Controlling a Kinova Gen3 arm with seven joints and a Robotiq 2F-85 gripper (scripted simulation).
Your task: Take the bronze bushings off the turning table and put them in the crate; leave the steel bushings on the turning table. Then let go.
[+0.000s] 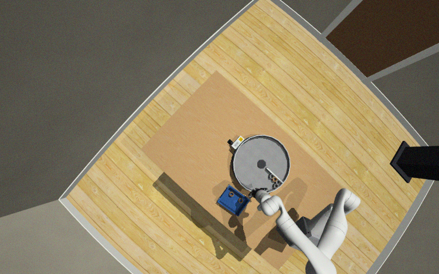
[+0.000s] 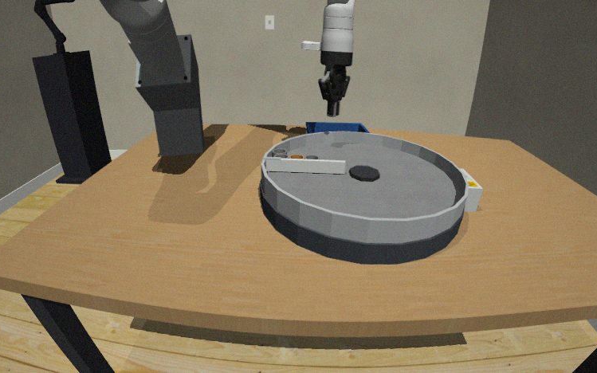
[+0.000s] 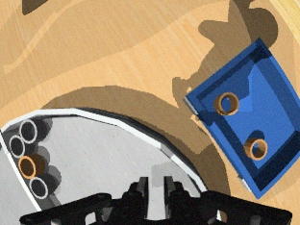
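I note the claw [image 2: 332,112] partly open and empty above the turning table's [image 2: 365,217] far rim; one bronze bushing [image 3: 27,166] remains, so I judge it repositioning.
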